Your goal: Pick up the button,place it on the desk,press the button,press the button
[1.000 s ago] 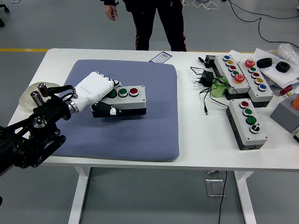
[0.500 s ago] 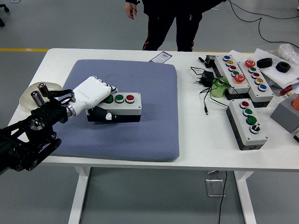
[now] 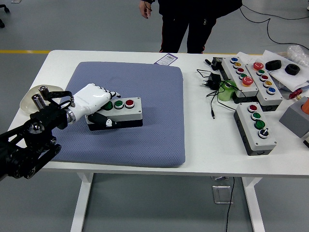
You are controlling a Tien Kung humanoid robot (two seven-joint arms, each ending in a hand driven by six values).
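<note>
The room had a grey floor with a yellow line on it, and a person in dark clothes [image 3: 193, 24] stood past the far edge of the white worktop [image 3: 203, 140]. A big blue-grey pad [image 3: 145, 135] covered the left half of the worktop.

The left robot hand [image 3: 94, 99] was around the left end of the button box [image 3: 118, 112], with the thumb on the front side and the fingers curled over the top. The box sat near the left side of the pad. It had two green buttons and one red button on top.

In the last second the box had slid left and a bit nearer to the near edge, and it looked lower and flatter on the pad than before. I think that meant the putting-down step was almost done. The hand was already opening to let go, and the pressing was still to come.

The right robot hand was not in the picture.

More button boxes [image 3: 256, 126] and a black plug with a cord [image 3: 212, 82] lay near the right edge. A small card [image 3: 165, 59] with print lay at the far edge, but the writing was too small to read. No brand names could be seen.
</note>
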